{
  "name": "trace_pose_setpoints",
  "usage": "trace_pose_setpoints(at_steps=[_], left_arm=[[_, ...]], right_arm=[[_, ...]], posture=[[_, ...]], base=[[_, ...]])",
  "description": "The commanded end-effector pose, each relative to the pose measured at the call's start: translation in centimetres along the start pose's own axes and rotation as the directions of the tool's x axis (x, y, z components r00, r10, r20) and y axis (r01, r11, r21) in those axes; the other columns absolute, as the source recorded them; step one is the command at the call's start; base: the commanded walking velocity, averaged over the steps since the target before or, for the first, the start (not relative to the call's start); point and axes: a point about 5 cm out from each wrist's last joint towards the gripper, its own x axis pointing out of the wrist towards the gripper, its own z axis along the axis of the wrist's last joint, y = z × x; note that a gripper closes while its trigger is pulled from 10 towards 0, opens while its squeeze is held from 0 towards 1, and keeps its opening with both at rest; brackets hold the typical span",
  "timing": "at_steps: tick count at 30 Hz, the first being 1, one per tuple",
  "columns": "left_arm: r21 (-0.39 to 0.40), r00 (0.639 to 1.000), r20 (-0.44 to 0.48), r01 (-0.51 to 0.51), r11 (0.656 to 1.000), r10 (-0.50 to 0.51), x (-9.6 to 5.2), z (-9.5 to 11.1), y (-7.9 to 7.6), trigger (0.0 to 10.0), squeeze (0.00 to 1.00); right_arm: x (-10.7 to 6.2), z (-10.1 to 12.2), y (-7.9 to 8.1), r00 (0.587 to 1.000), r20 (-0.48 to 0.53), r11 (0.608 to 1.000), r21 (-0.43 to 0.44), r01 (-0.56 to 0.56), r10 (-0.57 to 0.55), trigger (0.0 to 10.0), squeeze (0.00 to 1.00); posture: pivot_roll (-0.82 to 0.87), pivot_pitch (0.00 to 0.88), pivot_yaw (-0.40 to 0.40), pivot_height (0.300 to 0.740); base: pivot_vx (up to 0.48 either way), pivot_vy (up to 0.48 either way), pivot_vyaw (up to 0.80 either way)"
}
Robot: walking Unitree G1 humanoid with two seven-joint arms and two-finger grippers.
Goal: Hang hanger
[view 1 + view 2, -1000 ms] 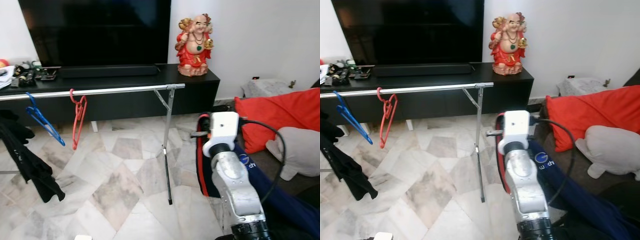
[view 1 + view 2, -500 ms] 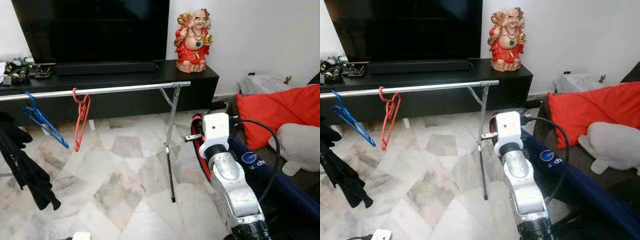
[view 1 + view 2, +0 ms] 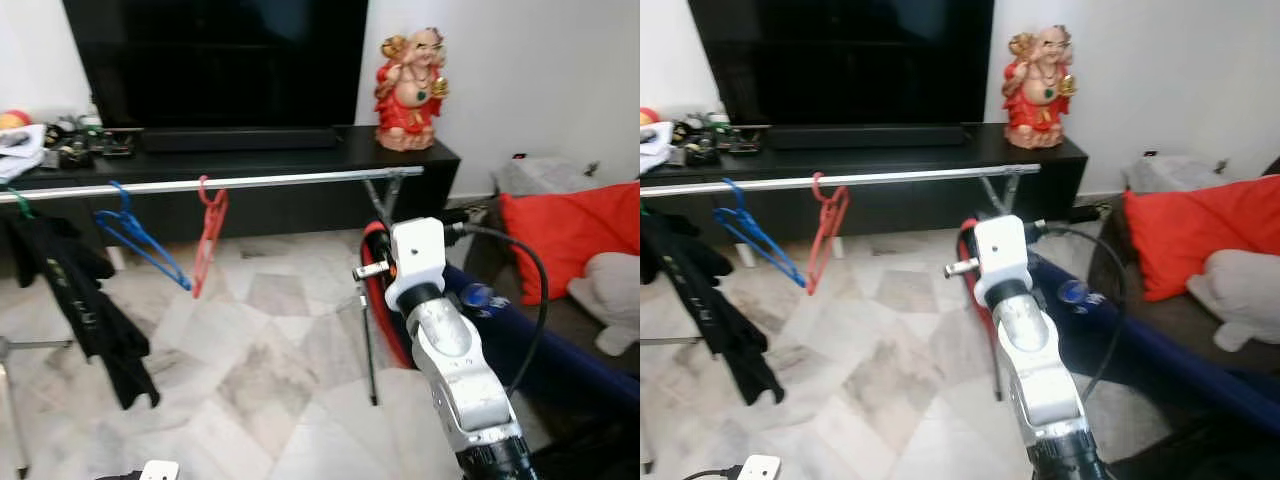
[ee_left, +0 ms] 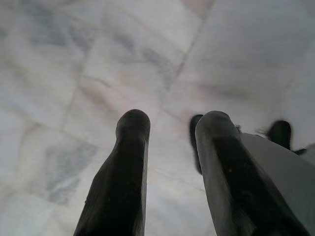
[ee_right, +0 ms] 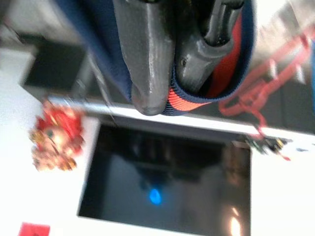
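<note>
One silver rail (image 3: 250,182) runs left to right across the mid-scene, in front of a black TV console (image 3: 300,160). Two bare hangers hang on it: one blue hanger (image 3: 140,240) and, just to its right, one red hanger (image 3: 208,236). One black garment (image 3: 85,300) hangs at the rail's far left. The rail's right support leg (image 3: 366,300) comes down to the marble floor (image 3: 250,370) beside the raised arm.

The right gripper (image 5: 172,54) is held up, near and right of centre in the head views, with the wrist housing (image 3: 415,255) facing the camera. In the right wrist view its two fingers (image 5: 147,59) are clamped on a navy garment with red trim (image 5: 216,93); a hanger inside that garment cannot be made out. The same cloth trails down and to the right behind the arm (image 3: 540,350). It is well apart from the rail's hung items and near the rail's right end.

The left gripper (image 4: 170,147) points down at the bare floor, its fingers (image 4: 130,147) apart with nothing between them.

Other items: one red-robed figurine (image 3: 410,90) on the console's right end, one dark television (image 3: 215,60), one red cushion (image 3: 575,235) at far right, and clutter (image 3: 60,148) on the console's left end.
</note>
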Motion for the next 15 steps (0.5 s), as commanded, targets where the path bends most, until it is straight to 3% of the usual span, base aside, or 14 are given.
trace_pose_setpoints(at_steps=[1,4,5,9,11,12,15], left_arm=[[-0.003,1.000,-0.017,0.013,1.000,-0.013,0.0,-0.4,-0.5,10.0,0.00],[-0.001,1.000,-0.017,0.011,1.000,-0.011,0.0,-0.4,-0.5,10.0,0.00],[-0.001,1.000,-0.017,0.011,1.000,-0.011,0.0,-0.4,-0.5,10.0,0.00],[0.017,1.000,-0.017,0.012,1.000,-0.012,0.0,-0.3,-0.4,10.0,0.00],[0.017,1.000,-0.017,0.011,1.000,-0.011,0.0,-0.3,-0.4,10.0,0.00],[0.016,1.000,-0.016,0.010,1.000,-0.010,0.0,-0.3,-0.5,10.0,0.00],[0.012,1.000,-0.015,0.008,1.000,-0.008,0.0,-0.3,-0.5,10.0,0.00]], right_arm=[[0.0,1.0,-0.2,0.998,0.055,1.000,0.006,-0.022,0.021,10.0,0.00],[-0.2,2.7,1.5,0.974,0.150,0.985,0.010,-0.171,0.168,10.0,0.00],[-0.2,2.7,1.5,0.974,0.150,0.985,0.010,-0.171,0.168,10.0,0.00],[-0.6,4.4,3.4,0.921,0.237,0.940,0.075,-0.333,0.308,10.0,0.00],[-0.2,3.8,2.8,0.947,0.202,0.956,0.099,-0.275,0.251,10.0,0.00],[0.2,2.5,1.6,0.976,0.137,0.973,0.136,-0.189,0.170,10.0,0.00],[0.4,0.8,0.3,0.996,0.051,0.988,0.132,-0.085,0.079,10.0,0.00]], posture=[[0.08,0.000,0.001,0.740],[0.08,0.001,0.002,0.740],[0.08,0.001,0.002,0.740],[0.08,0.005,0.003,0.740],[0.08,0.005,0.003,0.740],[0.09,0.006,0.001,0.740],[0.10,0.007,0.001,0.740]], base=[[0.000,0.334,0.00],[0.000,0.205,0.00],[0.000,0.000,0.00],[0.000,0.000,0.00],[0.000,0.000,0.00],[0.000,0.000,0.00],[0.000,0.000,0.00]])
